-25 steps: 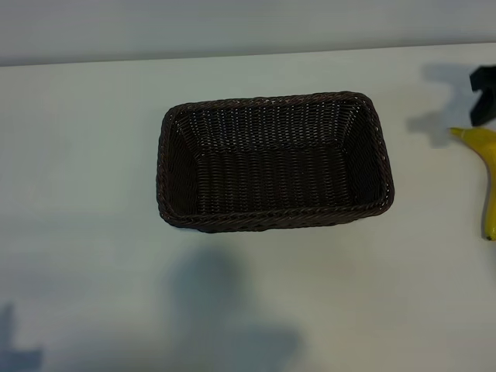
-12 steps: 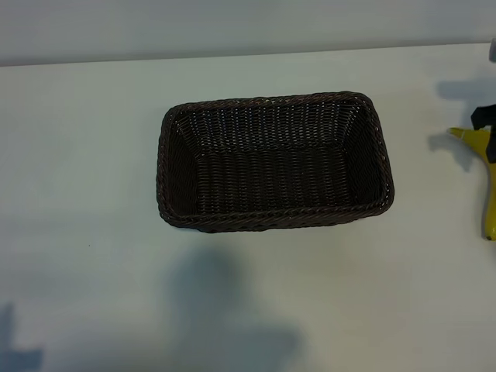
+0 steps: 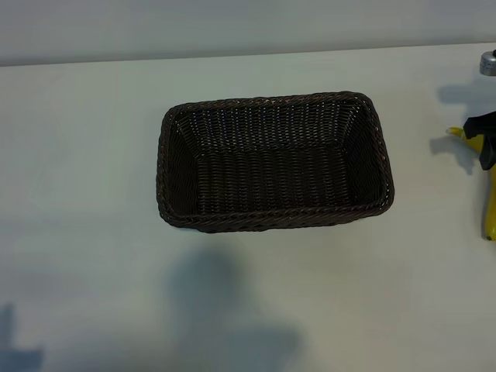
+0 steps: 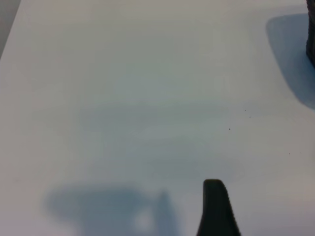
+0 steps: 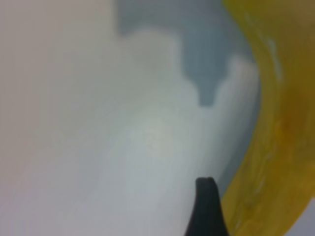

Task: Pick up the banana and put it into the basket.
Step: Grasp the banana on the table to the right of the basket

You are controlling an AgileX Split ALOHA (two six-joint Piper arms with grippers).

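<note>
Hovering R gripper [image 3: 486, 147] open over banana [image 3: 490, 205].

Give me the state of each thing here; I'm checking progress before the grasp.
banana: lying on the table, outside the basket, not lifted.
basket: upright, empty.
right tool: open, down at the banana's upper end.
left tool: open, idle over bare table.

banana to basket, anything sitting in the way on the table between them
Nothing visible does. The banana lies at the table's right edge, with bare tabletop between it and the basket, which looks empty inside. The right gripper is over the banana's upper end, jaws open; nothing shows between them.
</note>
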